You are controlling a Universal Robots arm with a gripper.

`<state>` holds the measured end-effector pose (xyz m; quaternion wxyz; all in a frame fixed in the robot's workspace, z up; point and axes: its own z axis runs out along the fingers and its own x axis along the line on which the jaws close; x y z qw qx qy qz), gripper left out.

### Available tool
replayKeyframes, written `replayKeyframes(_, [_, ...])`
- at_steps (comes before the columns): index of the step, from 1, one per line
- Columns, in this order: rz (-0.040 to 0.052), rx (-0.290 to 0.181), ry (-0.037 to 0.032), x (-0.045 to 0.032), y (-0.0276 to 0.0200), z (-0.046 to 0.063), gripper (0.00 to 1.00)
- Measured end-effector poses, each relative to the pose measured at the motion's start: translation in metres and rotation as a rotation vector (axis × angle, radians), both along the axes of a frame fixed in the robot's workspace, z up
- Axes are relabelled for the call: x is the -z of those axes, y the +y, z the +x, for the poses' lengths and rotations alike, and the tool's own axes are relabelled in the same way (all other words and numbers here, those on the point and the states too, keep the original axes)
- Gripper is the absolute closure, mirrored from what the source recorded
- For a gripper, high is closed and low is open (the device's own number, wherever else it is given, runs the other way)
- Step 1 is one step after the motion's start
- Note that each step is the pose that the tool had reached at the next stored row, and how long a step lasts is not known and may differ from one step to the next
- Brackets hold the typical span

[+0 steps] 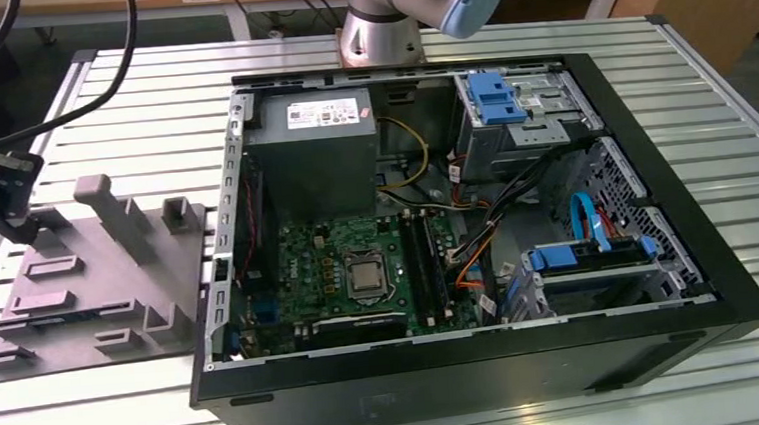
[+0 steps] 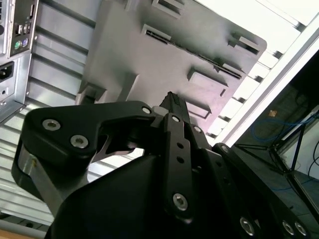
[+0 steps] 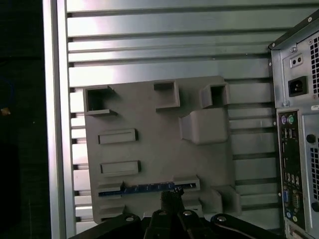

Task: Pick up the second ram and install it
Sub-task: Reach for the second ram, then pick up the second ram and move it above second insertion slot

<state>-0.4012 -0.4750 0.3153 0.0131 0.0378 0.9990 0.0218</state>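
- Black links of the gripper (image 2: 169, 98) sit closest in both wrist views. Its fingers meet at the tip with no gap between them, and they hold nothing.
- In the first wrist view the second ram (image 3: 144, 188) lies on edge in a long slot of the grey fixture (image 3: 149, 119), as a thin blue strip.
- The gripper tip is well above the fixture and does not touch the ram.
- The fixture's other pockets and raised blocks are bare.
- The fixture rests on the slatted metal table (image 1: 475, 40), towards the exterior view's left.
- Beside it stands the open computer case (image 1: 498, 375), with the green motherboard (image 1: 336, 261) exposed inside.
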Motion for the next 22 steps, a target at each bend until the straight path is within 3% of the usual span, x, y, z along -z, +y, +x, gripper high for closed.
replayKeyframes(14, [-0.0001,0.0,0.0002,0.0195,-0.0032,-0.014,0.89])
replayKeyframes(22, [0.0,0.0,0.0001,0.0212,-0.0033,-0.014,0.89])
